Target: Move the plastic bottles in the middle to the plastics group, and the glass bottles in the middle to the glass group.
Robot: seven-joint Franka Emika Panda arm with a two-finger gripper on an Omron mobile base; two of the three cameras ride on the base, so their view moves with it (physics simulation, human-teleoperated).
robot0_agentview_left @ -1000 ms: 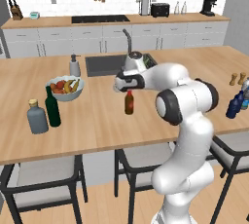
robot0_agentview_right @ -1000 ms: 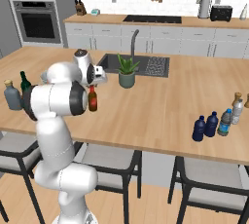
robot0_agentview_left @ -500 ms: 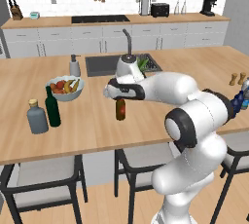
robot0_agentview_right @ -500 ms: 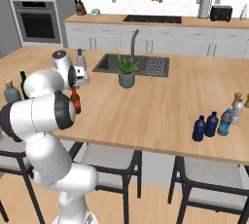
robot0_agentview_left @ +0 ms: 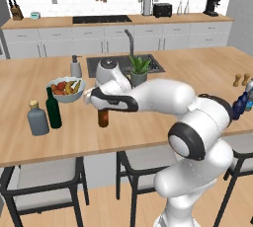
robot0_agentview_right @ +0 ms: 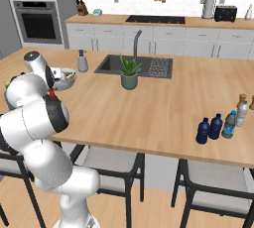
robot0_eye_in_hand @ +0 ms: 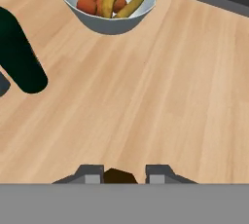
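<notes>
My gripper (robot0_agentview_left: 102, 107) is shut on the neck of the small brown glass bottle (robot0_agentview_left: 103, 118), which hangs upright with its base close to the counter. It is right of the glass group: the tall dark green bottle (robot0_agentview_left: 53, 108) and the squat grey bottle (robot0_agentview_left: 37, 119). In the hand view my gripper (robot0_eye_in_hand: 120, 174) has the bottle's brown top (robot0_eye_in_hand: 119, 176) between its fingertips, and the green bottle (robot0_eye_in_hand: 19, 60) lies to the left. Two dark blue plastic bottles (robot0_agentview_right: 203, 131) (robot0_agentview_right: 216, 126) stand beside the pale teal-based bottle (robot0_agentview_right: 228, 124) at the counter's right end.
A fruit bowl (robot0_agentview_left: 65, 89) sits just behind the held bottle. A white soap dispenser (robot0_agentview_left: 75, 66), the sink (robot0_agentview_left: 106, 64) and a potted plant (robot0_agentview_left: 140, 70) lie further back. Brown shakers (robot0_agentview_left: 237, 79) stand at the far right. Stools line the counter's near edge.
The arm has swung left across the counter with the brown bottle, from the middle to just right of the green bottle, and lowered it toward the counter.
</notes>
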